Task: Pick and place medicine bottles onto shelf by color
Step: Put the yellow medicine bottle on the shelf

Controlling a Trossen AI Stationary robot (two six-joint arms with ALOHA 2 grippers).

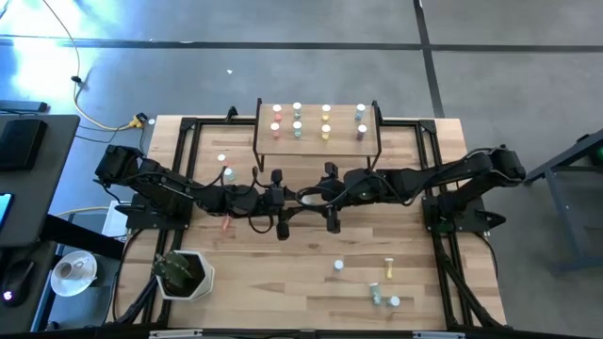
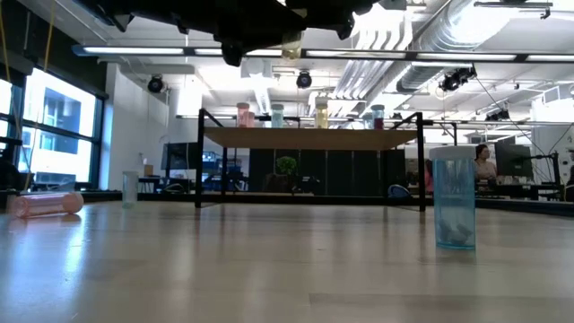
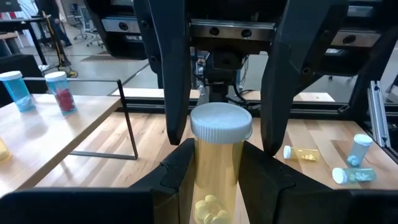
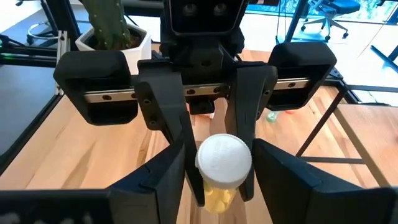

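Over the middle of the table a yellow medicine bottle (image 3: 216, 180) with a white cap hangs between the two grippers. My left gripper (image 3: 216, 163) is shut on it. My right gripper (image 4: 221, 163) comes from the other side and is open. Its fingers (image 3: 171, 93) stand on either side of the cap (image 3: 221, 121), with a narrow gap on each side. The shelf (image 1: 318, 143) stands at the far middle on thin black legs. Bottles in red, green, yellow and blue stand on it in rows. My left gripper pinches the yellow bottle's body (image 3: 214, 171), just below the cap, between its two fingers. The fingers come about level from the table's left side and lie across the bottle. The bottle stands upright with its cap up, lifted clear of the table.
Loose bottles stand or lie near the front right (image 1: 338, 266) (image 1: 387, 269) (image 1: 384, 298). A pink one (image 1: 226, 223) lies on its side by the left arm, and another (image 1: 227, 174) stands behind it. A white pot with a plant (image 1: 184, 275) stands front left.
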